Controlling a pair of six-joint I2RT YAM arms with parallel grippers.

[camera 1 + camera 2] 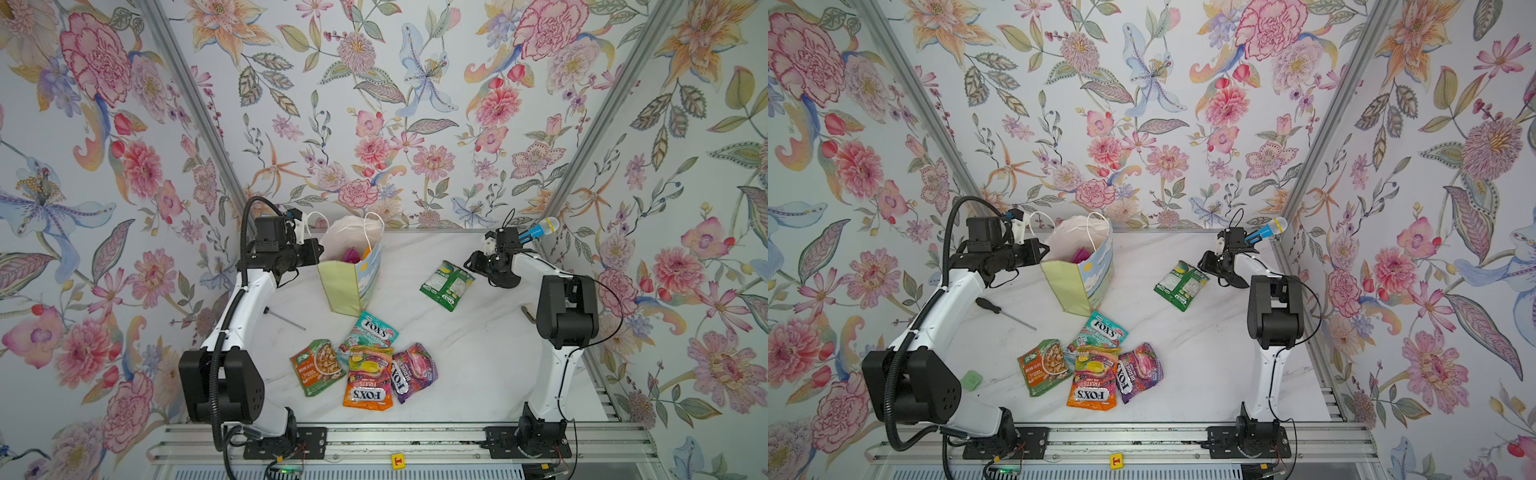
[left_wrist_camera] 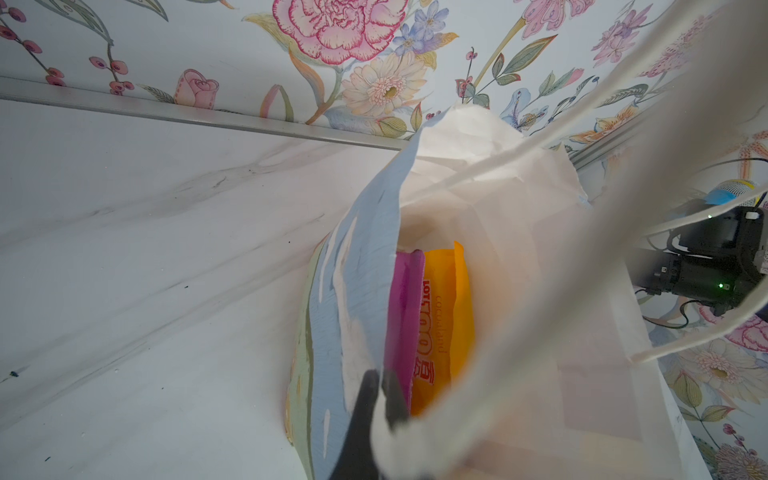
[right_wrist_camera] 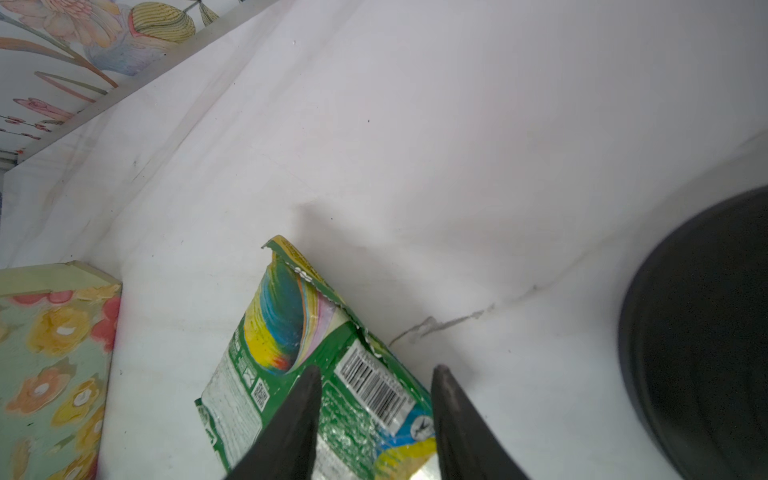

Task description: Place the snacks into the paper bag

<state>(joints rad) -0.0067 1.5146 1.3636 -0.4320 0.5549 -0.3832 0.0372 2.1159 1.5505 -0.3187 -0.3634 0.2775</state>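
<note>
The paper bag [image 1: 345, 286] [image 1: 1075, 286] stands upright at the back left of the table, its mouth open. My left gripper [image 1: 320, 251] [image 2: 380, 374] is shut on the bag's rim [image 2: 365, 266], by a white rope handle. Inside the bag stand a purple packet [image 2: 401, 307] and a yellow packet [image 2: 453, 311]. A green packet [image 1: 446, 284] [image 3: 291, 353] lies flat at the right, with my right gripper [image 1: 467, 266] [image 3: 376, 370] open just over its near end. In front of the bag lie the teal [image 1: 372, 330], orange [image 1: 368, 378] and purple [image 1: 413, 370] FOX'S packets and the nut pouch [image 1: 318, 365].
A screwdriver [image 1: 1005, 313] lies on the table beside the left arm. A small green object [image 1: 971, 380] sits near the left arm's elbow. A blue toy microphone [image 1: 540, 228] rests on the right arm's wrist. Floral walls close in three sides.
</note>
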